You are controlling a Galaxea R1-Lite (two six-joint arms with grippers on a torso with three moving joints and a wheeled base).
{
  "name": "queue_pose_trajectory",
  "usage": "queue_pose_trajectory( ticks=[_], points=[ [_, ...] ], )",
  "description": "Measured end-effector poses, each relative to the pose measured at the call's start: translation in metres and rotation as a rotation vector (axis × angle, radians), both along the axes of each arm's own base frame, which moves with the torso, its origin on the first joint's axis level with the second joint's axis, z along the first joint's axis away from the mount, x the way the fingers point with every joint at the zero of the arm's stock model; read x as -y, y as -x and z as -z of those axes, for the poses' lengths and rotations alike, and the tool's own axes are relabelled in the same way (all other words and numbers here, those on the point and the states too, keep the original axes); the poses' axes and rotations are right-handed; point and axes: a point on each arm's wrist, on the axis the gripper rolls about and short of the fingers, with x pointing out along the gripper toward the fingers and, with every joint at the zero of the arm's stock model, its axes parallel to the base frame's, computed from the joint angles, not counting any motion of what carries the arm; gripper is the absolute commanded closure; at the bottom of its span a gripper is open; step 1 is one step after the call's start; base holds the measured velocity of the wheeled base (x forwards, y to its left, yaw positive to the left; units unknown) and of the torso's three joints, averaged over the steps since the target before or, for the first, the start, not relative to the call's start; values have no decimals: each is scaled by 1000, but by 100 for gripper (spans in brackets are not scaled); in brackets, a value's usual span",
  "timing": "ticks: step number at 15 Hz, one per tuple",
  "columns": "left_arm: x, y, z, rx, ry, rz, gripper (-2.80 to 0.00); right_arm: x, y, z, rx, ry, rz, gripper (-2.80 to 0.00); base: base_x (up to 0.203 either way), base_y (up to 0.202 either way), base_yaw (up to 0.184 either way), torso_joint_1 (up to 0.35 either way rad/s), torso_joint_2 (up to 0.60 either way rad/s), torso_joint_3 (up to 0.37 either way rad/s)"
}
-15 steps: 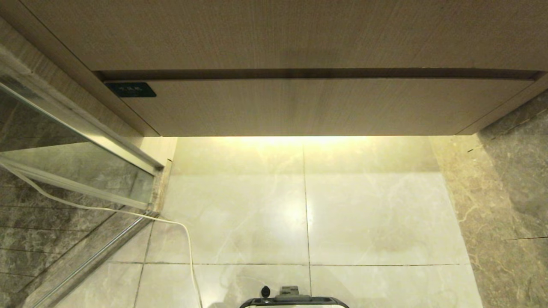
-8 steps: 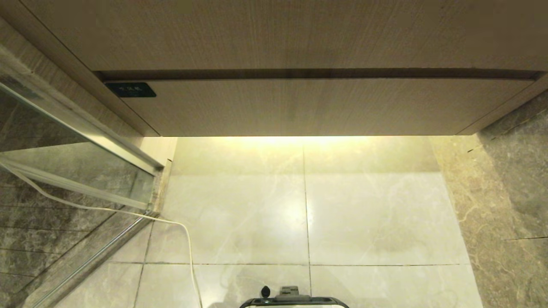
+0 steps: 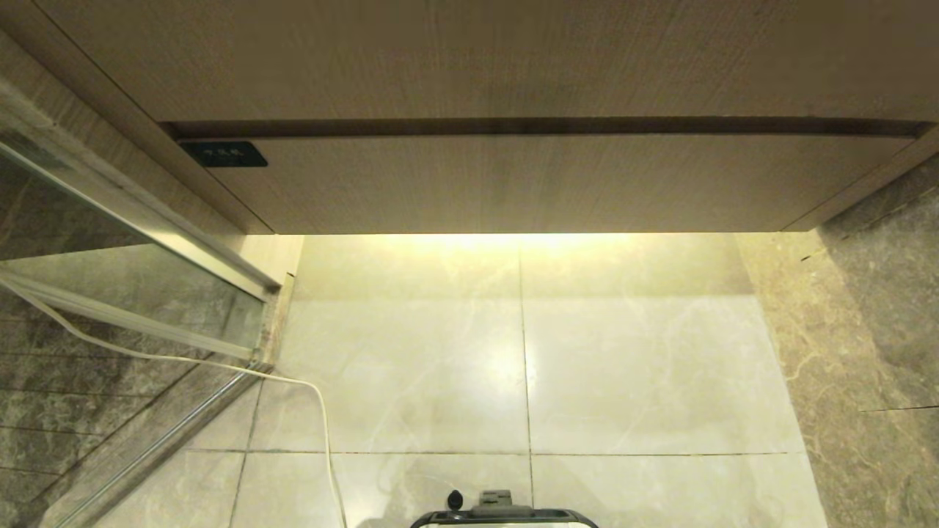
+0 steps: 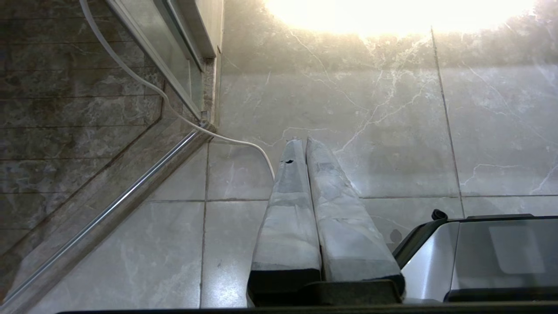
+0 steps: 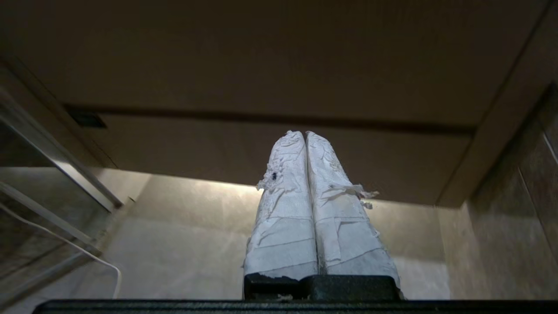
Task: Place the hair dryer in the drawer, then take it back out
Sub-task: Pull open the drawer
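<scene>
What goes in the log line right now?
drawer: shut | hair dryer: unseen | left gripper: shut, empty | right gripper: shut, empty, facing drawer

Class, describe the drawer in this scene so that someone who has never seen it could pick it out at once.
Start at the wood-grain cabinet above the pale tiled floor. The drawer is its lowest front, closed, just above the glowing light strip. Unlike the taller plain panel above, it carries a small black label at its left end.

Matt wood-grain drawer [image 3: 513, 183] — glossy marble floor [image 3: 645, 367].
</scene>
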Motion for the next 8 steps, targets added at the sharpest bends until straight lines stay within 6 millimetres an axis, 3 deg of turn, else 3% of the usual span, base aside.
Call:
queue_pose_trajectory(
  ticks=[2, 5, 6, 8],
  points=[
    [0, 0, 0, 0, 0, 0, 0, -4, -15, -63, -58, 36, -87, 0, 0, 0, 0, 0, 0, 0],
    [0, 0, 0, 0, 0, 0, 0, -14, -75, -130, -225, 95, -255, 0, 0, 0, 0, 0, 0, 0],
    [0, 0, 0, 0, 0, 0, 0, -19, -100, -142, -310, 117, -323, 0, 0, 0, 0, 0, 0, 0],
    [0, 0, 0, -1, 0, 0, 0, -36, -153, -144, -514, 165, -443, 0, 0, 0, 0, 0, 0, 0]
  ],
)
